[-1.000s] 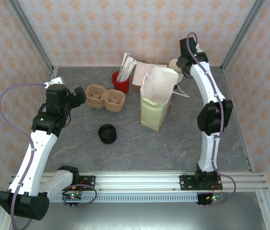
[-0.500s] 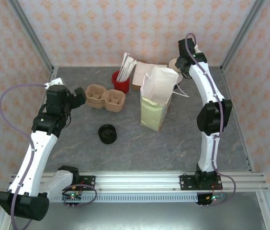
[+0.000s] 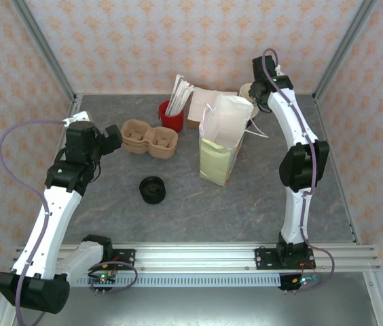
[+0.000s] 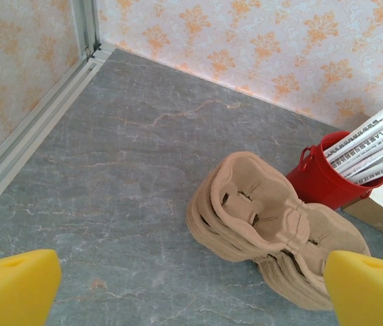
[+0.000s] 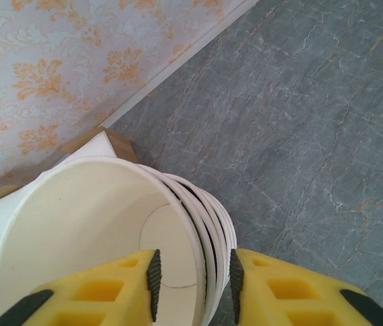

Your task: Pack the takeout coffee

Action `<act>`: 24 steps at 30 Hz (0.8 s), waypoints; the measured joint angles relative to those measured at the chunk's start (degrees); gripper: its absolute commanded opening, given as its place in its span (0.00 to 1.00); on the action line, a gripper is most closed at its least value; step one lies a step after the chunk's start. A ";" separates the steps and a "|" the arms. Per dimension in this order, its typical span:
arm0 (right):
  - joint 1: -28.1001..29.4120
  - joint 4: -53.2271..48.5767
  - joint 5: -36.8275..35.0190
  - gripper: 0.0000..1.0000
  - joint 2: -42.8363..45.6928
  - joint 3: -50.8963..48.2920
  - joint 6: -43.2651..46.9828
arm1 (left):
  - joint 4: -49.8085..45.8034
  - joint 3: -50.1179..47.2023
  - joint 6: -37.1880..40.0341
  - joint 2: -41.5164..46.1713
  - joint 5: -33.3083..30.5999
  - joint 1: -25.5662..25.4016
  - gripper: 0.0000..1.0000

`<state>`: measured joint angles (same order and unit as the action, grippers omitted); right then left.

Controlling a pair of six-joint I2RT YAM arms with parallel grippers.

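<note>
Your table (image 4: pixel 110 149) is grey and stone-veined, matte. In the lower right of the left wrist view sits a nested stack of moulded-pulp carriers (image 4: pixel 266 227), tan and rough, each with two wells, all empty. Just behind it a glossy red bucket (image 4: pixel 324 180) holds paper-wrapped straws (image 4: pixel 375 139). Your left gripper (image 4: pixel 191 288) is fully released, with nothing between its yellow tips. Your right gripper (image 5: pixel 195 278) straddles the rim of a stack of cream paper cups (image 5: pixel 96 224), one finger inside the empty top cup and one outside. You cannot tell whether it has clamped. A brown card box (image 5: pixel 120 142) lies behind the stack. Mid-frame from above stands a paper bag (image 3: pixel 220 139), its mouth open. Lower left of it a squat round black piece (image 3: pixel 153 189) stands alone. You cannot tell whether that is the coffee.
</note>
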<state>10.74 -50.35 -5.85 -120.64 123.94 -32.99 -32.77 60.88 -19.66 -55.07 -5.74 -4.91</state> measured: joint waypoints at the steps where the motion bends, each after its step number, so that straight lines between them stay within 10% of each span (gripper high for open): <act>1: 0.00 0.02 0.02 0.30 0.00 -0.02 0.02 | 0.02 0.00 0.00 0.00 0.00 0.00 1.00; 14: 0.07 0.02 0.00 0.00 0.00 -0.02 0.17 | 0.00 0.00 0.00 0.22 0.02 0.00 1.00; 24: 0.76 -0.11 -0.02 0.00 1.73 -0.15 0.26 | -0.02 0.02 0.00 0.28 1.27 0.00 1.00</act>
<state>11.51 -50.46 -5.87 -118.91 123.79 -32.73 -32.80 60.90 -19.66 -54.78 -4.47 -4.91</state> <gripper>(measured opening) 0.042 0.999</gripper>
